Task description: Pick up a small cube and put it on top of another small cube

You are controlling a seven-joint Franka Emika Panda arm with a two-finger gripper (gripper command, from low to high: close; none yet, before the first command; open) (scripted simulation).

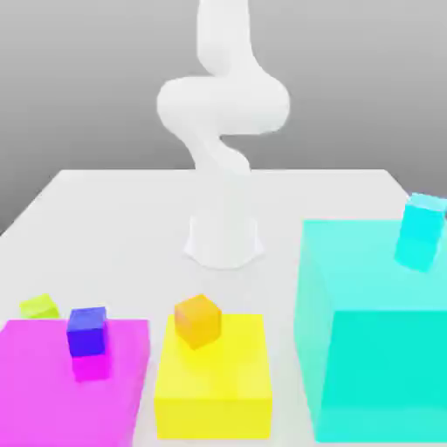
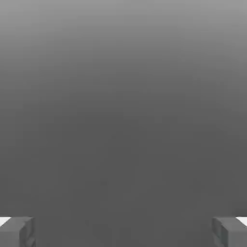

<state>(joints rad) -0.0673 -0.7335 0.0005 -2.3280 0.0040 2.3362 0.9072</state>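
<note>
- The claw (image 2: 123, 231) stands with its two grey fingertips (image 2: 17, 231) wide apart at opposite edges of the hand view, nothing between them but plain grey background.
- The white arm (image 1: 223, 105) rises from its base (image 1: 224, 237) on the white table (image 1: 113, 196), bending up out of the exterior view; the claw's place relative to the blocks cannot be told.
- The small lime cube (image 1: 39, 306) lies on the table at the exterior view's far left, just behind the magenta block (image 1: 44, 384), well apart from the arm's base.
- A dark blue cube (image 1: 86, 331) sits on the magenta block.
- An orange cube (image 1: 197, 319) sits on the yellow block (image 1: 214, 388).
- A light cyan cube (image 1: 421, 229) rests tilted on the large turquoise block (image 1: 375, 349).
</note>
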